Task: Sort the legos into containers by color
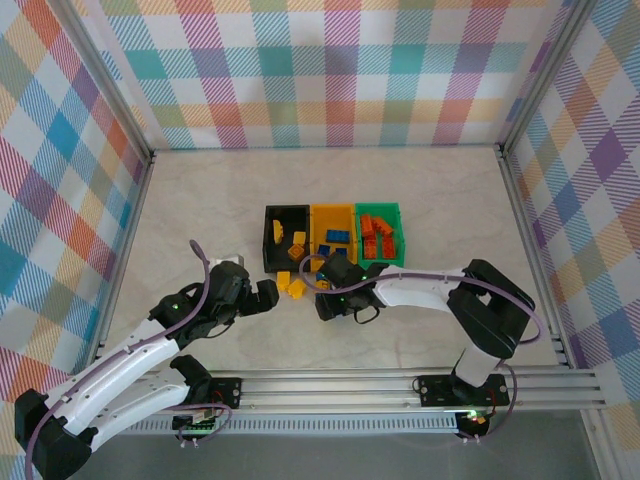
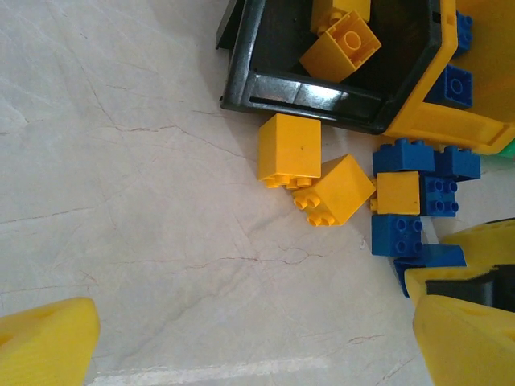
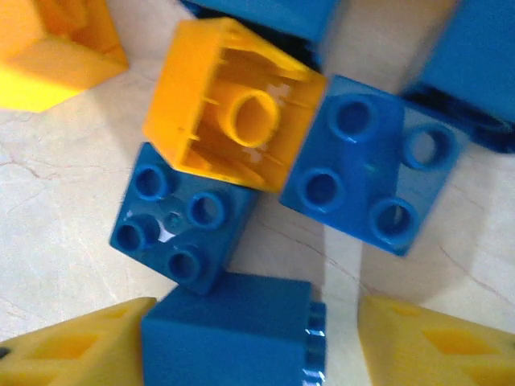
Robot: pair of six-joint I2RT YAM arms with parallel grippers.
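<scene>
Blue lego (image 3: 233, 338) lies on the bench (image 1: 200, 200) just on the near side of the yellow bin (image 1: 334, 207), straight between the fingers of my right pincer (image 3: 253, 318). The jaws are apart: one finger touches it, the other is just clear.

From above, the right hand (image 1: 330, 298) hides the bricks beneath it. In its wrist view the blue brick (image 3: 229, 330) between its fingers (image 3: 72, 346) runs off the lower edge, its studded side blurred. Other blue bricks (image 3: 475, 64) along the top are blurred and cropped. In the left wrist view the black bin (image 2: 322, 92) is cut by the top edge, the yellow bin (image 2: 451, 121) by the right edge.
</scene>
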